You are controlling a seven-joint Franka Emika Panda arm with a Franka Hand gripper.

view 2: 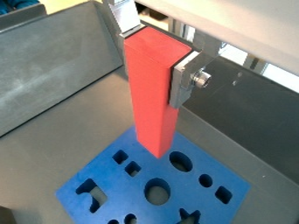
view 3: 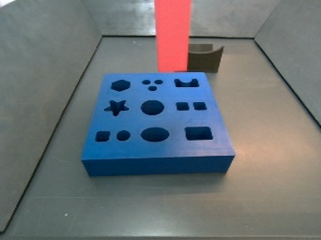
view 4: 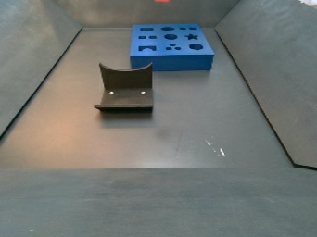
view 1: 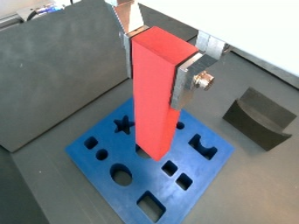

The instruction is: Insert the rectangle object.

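Gripper (view 1: 162,61) clamps my red-coral bar (view 1: 156,96) upright above the blue block (view 1: 140,175), lining up its rectangular hole.

This looks like a robot test lab. A grey walled bench (view 4: 148,148) holds a blue block (view 3: 157,122) with shaped holes and a dark fixture (view 4: 124,90). The gripper (view 1: 158,61) holds a red bar (view 1: 156,96) above the block.

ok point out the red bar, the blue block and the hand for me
red bar (view 1: 156,96), wrist view, on its front face.
blue block (view 3: 157,150), side view, on its top face near the front edge.
hand (view 2: 152,39), wrist view, midway between its fingertips, shut on the bar.
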